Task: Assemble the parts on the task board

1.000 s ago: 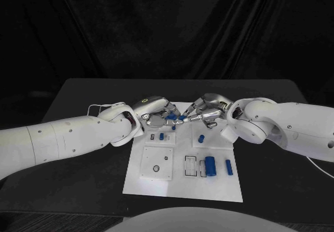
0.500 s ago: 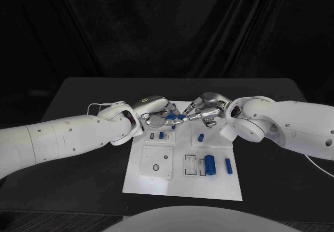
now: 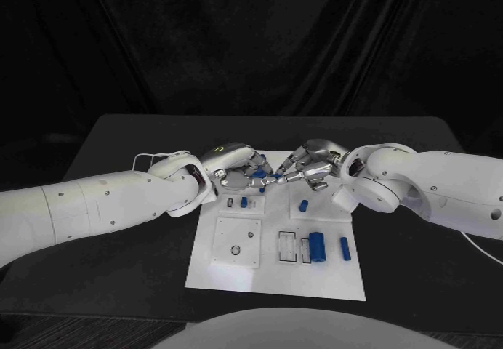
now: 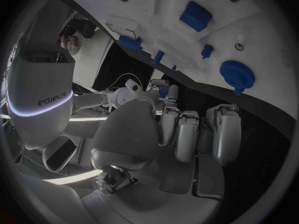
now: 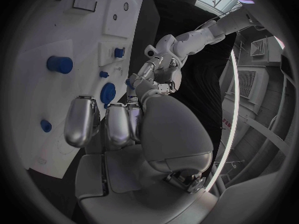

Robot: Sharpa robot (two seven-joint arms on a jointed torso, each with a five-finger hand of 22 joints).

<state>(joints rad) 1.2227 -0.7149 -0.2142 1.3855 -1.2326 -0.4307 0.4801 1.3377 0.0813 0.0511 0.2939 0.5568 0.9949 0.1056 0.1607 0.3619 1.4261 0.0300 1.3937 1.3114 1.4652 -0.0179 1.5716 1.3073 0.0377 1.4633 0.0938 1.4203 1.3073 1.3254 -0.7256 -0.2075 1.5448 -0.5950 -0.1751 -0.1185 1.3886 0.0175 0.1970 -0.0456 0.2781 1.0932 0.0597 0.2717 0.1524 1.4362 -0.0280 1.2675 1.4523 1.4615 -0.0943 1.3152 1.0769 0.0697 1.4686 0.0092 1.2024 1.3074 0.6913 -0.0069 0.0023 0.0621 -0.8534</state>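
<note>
Silver hands meet over the far end of the task board

White and flat, the task board [image 3: 275,276] is laid in the middle of the black table [image 3: 126,276], its long side running from six o'clock to twelve o'clock in the head view. At its twelve o'clock end the two hands are brought close together. The left hand [image 3: 237,169] is seen at about eleven o'clock of the board's centre, the right hand [image 3: 307,169] at about one o'clock. Between them a small blue part [image 3: 270,176] is seen at the fingertips of both; which hand actually has hold of it cannot be told, but both hands are nearly closed. In the left wrist view the fingers [image 4: 187,134] are curled forward side by side, and in the right wrist view the fingers [image 5: 115,124] are likewise bent over the board.

Further parts are found on the board: a blue gear [image 4: 236,73], a short blue peg [image 3: 302,206] below the right hand, a small peg [image 3: 243,203] below the left hand, and toward four o'clock a thick blue cylinder [image 3: 315,246] with a thinner blue pin [image 3: 344,249] just beside it.
</note>
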